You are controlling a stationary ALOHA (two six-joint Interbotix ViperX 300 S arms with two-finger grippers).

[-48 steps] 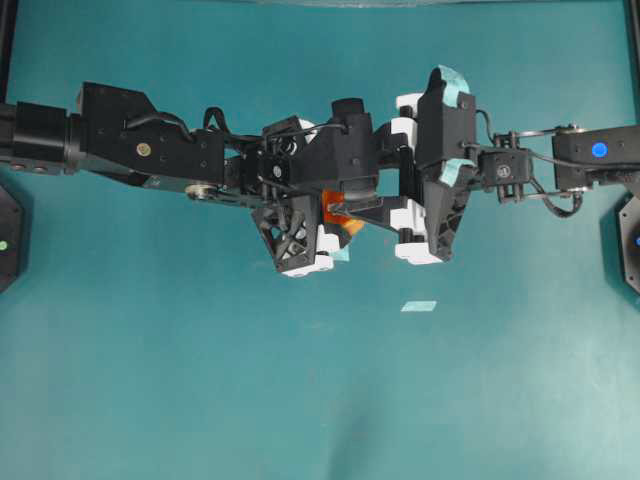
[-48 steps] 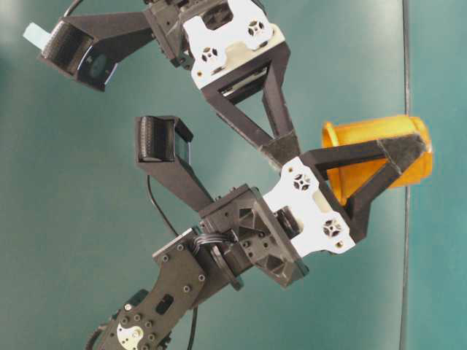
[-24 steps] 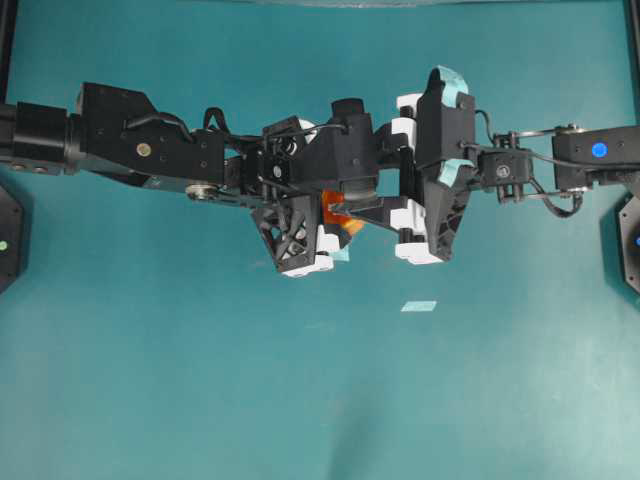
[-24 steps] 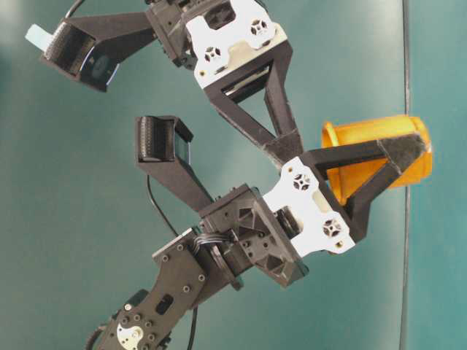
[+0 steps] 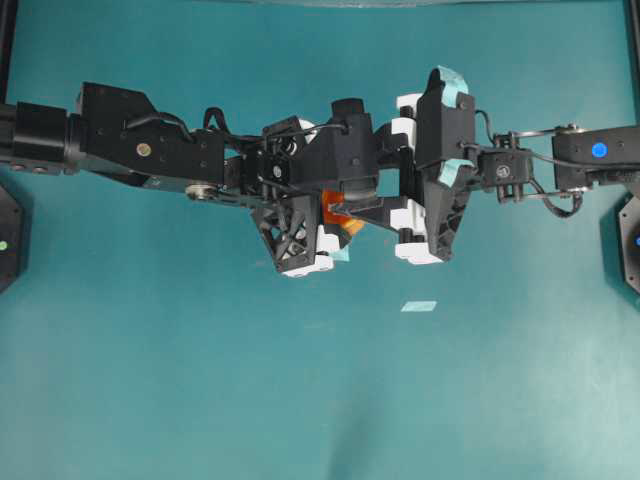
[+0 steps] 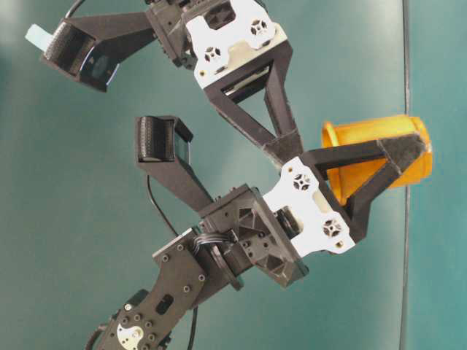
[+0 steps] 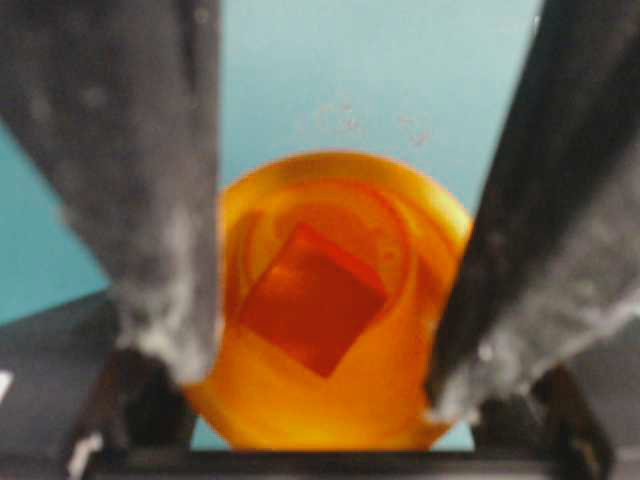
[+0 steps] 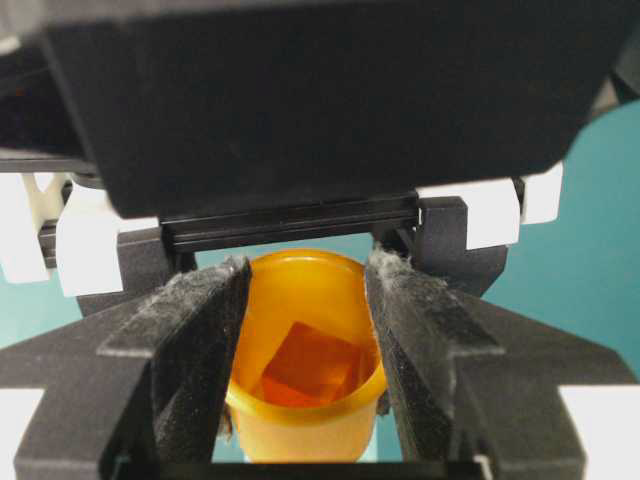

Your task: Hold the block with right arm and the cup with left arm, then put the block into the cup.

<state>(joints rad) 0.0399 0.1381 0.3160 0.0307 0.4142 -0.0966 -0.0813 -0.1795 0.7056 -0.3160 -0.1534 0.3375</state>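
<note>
The block [image 7: 312, 300] lies inside the cup [image 7: 330, 310], down on its floor and turned cornerwise; from my right wrist view I look straight down past the rim and see it there too, tilted a little against the wall. My left jaws [image 7: 325, 390] are clamped on the cup, one finger [image 7: 150, 220] pressed to each side of its wall, so the cup hangs off the bench [image 5: 300, 400] between both my arms. In the table-level view the cup's axis runs sideways across the picture, but that view looks turned on its side, and both wrist views show the mouth facing up toward my right arm, so I judge the cup upright. My right jaws [image 8: 305, 290] stand wide apart directly over the mouth, their tips a little above the rim on either side, and nothing is between them: they hold nothing. The relation my next move turns on is this: my right jaws sit just above the cup's rim, close to my left gripper's fingers, so I judge the way out is straight up and away from the mouth, not sideways, or I could knock the rim and tip the block out. The cup holds only the block; I see nothing else in it. A pale scrap of tape [image 5: 419, 306] lies on the bench, well apart.
</note>
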